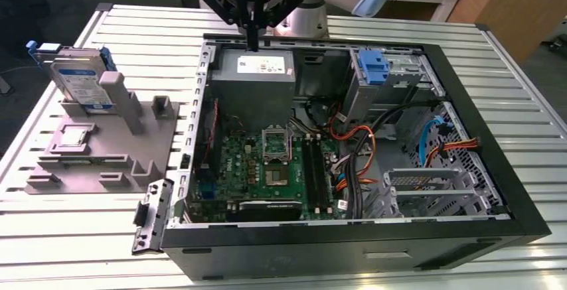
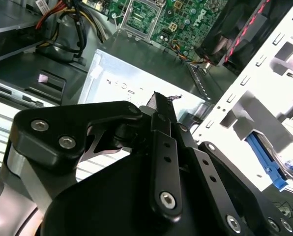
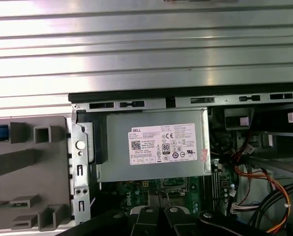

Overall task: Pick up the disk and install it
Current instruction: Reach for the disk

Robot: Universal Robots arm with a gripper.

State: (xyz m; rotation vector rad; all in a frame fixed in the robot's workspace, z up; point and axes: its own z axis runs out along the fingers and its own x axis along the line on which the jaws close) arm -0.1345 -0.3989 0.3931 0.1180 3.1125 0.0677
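Black pincer (image 1: 252, 44), closed and empty, above grey boxy power supply (image 1: 257, 68); well aside from it, silver-grey, blue-framed disk (image 1: 78, 81) upright in grey plastic holder (image 1: 97, 164) on tabletop (image 1: 399, 28), neither picked up nor installed.

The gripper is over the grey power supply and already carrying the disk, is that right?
Not quite. The gripper is over the power supply, but it carries nothing: the exterior view shows the disk standing upright on the grey fixture beside the computer case, at that view's left.
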